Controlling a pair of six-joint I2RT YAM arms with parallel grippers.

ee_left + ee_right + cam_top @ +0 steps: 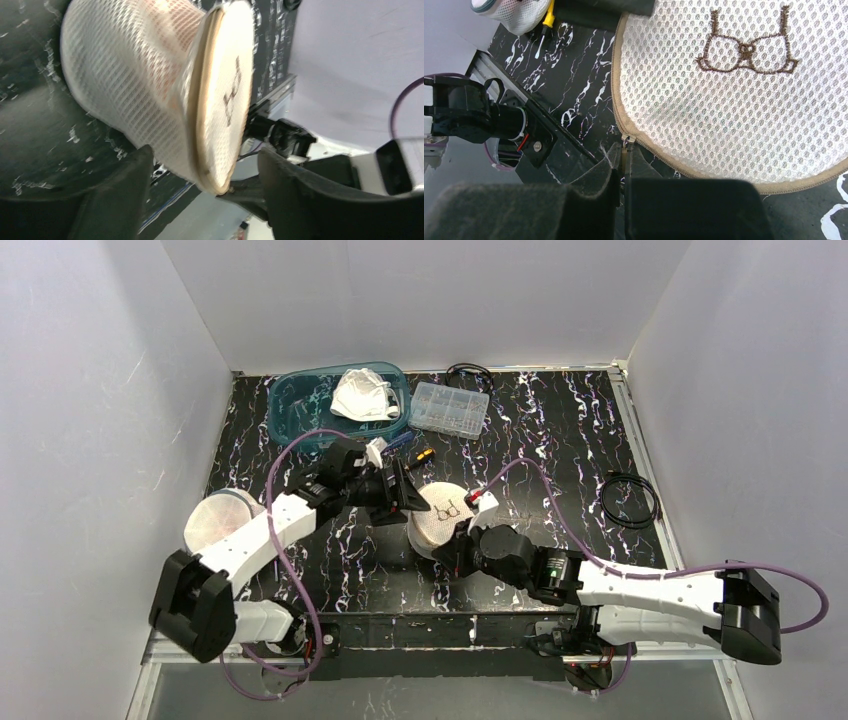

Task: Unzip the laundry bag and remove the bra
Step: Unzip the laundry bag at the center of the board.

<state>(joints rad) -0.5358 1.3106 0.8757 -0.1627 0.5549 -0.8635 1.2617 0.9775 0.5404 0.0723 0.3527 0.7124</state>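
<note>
just on the near side of the laundry bag (437, 523) the right gripper (624, 165) is clenched on the zipper pull (625, 141) at the tan rim. the bag, round white mesh, rests on the black marbled table (560, 455), a brown stitched bra emblem (746, 50) on its face. at the bag's left the left gripper (202, 152) straddles its rim, jaws apart, released. beyond the bag lie a yellow-handled screwdriver (420, 455), a clear parts box (450, 408) and a teal bin (300, 405).

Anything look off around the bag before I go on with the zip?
Nothing stands out. The laundry bag looks intact, its zip apparently closed. The right claw is pinched on the zipper pull, and the left claw stands open astride the bag's rim. Nothing spilled.
</note>
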